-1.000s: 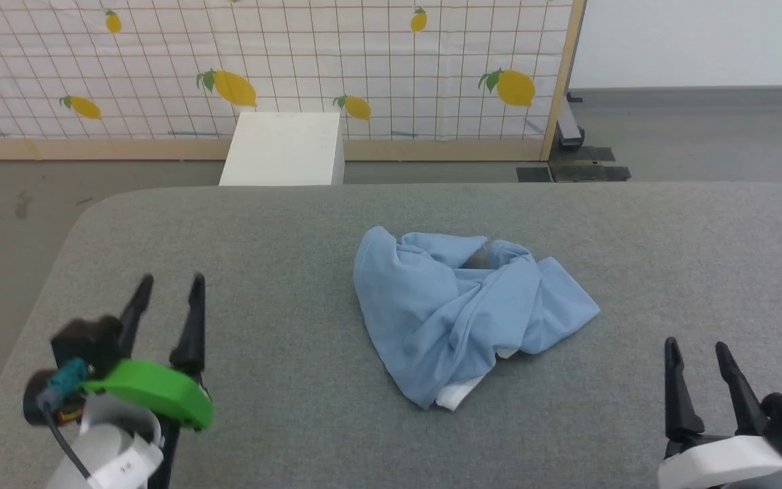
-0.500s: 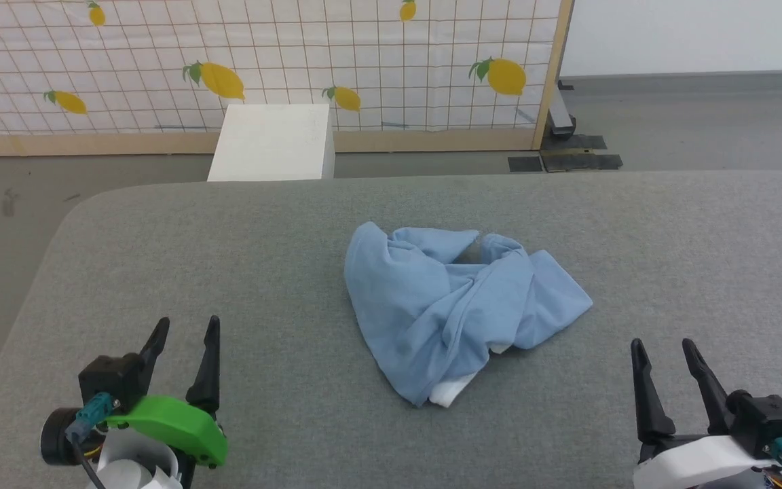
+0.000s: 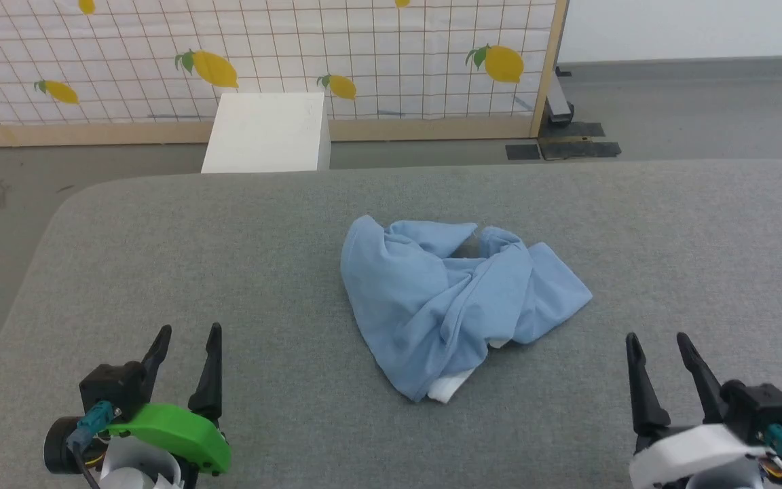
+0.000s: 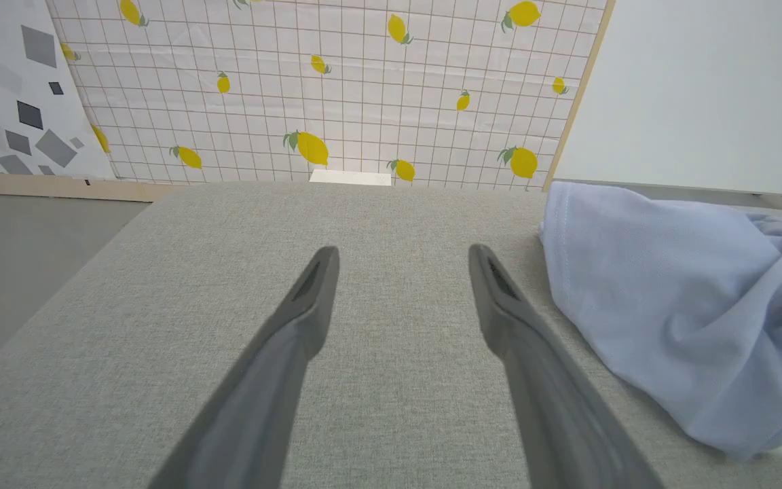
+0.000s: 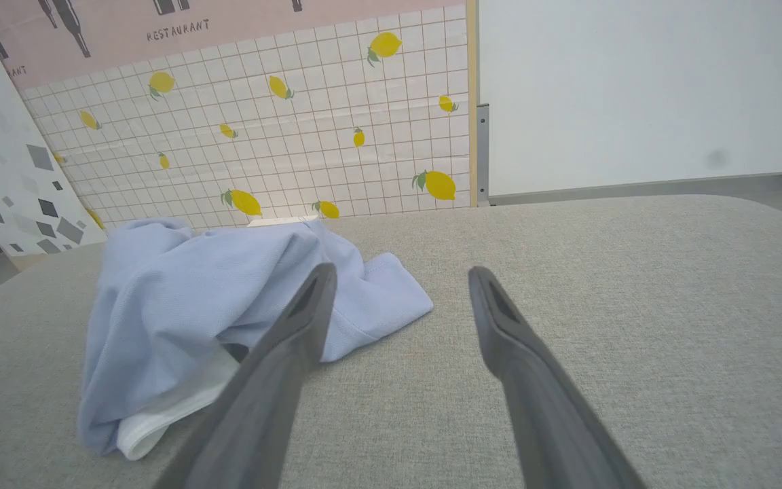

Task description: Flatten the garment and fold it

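Loosely crumpled, garment (image 3: pixel 452 305) lies on grey table (image 3: pixel 228 272).

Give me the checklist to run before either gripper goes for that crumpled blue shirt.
1. The left gripper is open and empty: ok.
2. The right gripper is open and empty: ok.
3. The garment lies wholly on the table, away from its edges: ok.
4. The garment is spread flat: not ok, it is bunched in a heap.
5. Sleeves and hem can be told apart for a grasp: cannot tell. Folds hide them, though a white panel pokes out at the near side.
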Robot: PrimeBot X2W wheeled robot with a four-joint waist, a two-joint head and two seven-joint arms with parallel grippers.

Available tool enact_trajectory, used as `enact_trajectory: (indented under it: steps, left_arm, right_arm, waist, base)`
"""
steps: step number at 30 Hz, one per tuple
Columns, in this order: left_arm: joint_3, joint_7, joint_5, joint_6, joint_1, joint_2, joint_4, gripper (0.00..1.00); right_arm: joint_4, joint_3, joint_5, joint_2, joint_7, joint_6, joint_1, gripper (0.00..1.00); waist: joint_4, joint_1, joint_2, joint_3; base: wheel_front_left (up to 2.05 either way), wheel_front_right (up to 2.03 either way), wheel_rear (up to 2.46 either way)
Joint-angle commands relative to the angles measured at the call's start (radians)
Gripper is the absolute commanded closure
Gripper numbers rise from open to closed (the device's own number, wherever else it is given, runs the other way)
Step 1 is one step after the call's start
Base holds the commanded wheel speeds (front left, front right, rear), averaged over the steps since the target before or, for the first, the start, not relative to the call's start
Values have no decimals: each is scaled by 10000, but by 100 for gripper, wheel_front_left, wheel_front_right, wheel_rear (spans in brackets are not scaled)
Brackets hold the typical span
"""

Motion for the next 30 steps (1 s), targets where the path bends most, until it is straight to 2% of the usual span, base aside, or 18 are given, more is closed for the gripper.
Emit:
enact_trajectory:
  steps: [1,4,8,13,21,30]
  left_arm:
    - [36,-73,40,-11,79,-34,-28,0]
    - [53,-73,-2,-50,-2,-32,-54,0]
    - [74,-28,-85,-143,-191,-16,-127,0]
    - [110,40,-221,-319,-523,53,-290,0]
    - [194,35,-401,-690,-1154,176,-325,0]
    - [158,2,-542,-1075,-1696,178,-56,0]
  right_arm:
    - [54,52,-14,1,152,-15,-323,0]
    - [188,114,-14,1,761,-15,-864,0]
    - [441,72,-345,1,2087,-15,-2092,0]
    - [943,-18,-981,-30,4498,-15,-4066,0]
    - [2164,194,-1766,-959,7911,-15,-6404,0]
    - [3150,1379,-1805,-1163,10112,-15,-7460,0]
  waist:
    - [14,0,35,133]
    - [3,0,35,395]
    - [80,0,35,902]
    - [372,0,35,1784]
    - [1013,0,35,3132]
    - [1213,0,35,4111]
  base:
    - [0,0,0]
    - [0,0,0]
    - [0,0,0]
    - [0,0,0]
    - [0,0,0]
    - [0,0,0]
